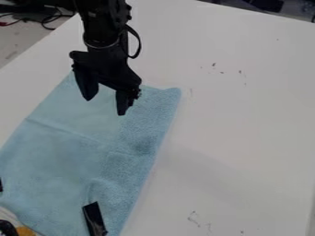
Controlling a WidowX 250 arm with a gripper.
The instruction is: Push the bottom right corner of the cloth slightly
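Cloth [67, 152] pale blue, lightly creased, nubbier along 1 side; gripper [106, 103] above it, 2 fingers spread

There is one light blue, soft fabric cloth [55, 161] on one flat white table [246, 120]. Over the cloth's far part is one black robot gripper [105, 107] with two fingers, set apart. Two black flat pieces show: one long strip [93, 219] at the near edge, one small piece [1, 185] at the left edge. The near left corner has one orange-yellow object [25, 231]. Far left, there is one thin red cable [7, 23] and at least one black cable [45, 22].
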